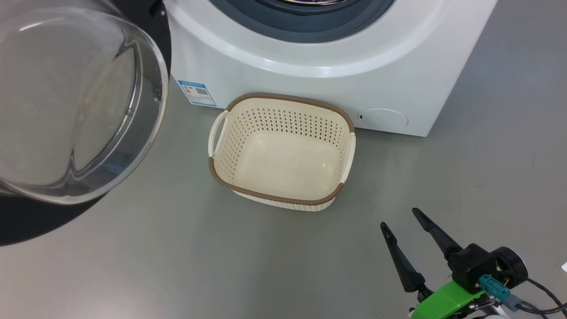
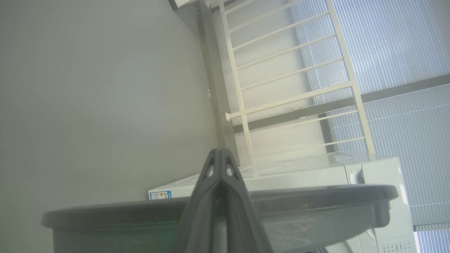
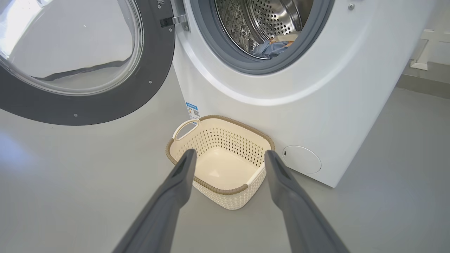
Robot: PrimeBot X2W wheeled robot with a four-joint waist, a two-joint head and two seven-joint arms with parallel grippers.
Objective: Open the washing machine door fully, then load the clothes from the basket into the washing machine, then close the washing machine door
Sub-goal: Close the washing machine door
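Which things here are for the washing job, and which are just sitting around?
For the job:
washing machine
its open door
empty basket
clothes inside the drum

Just sitting around:
white railing
window blinds
blue sticker on the machine

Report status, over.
Left gripper shut beside door rim; right gripper open, empty. Basket empty, clothes in drum, door open. Nothing seen in the way.
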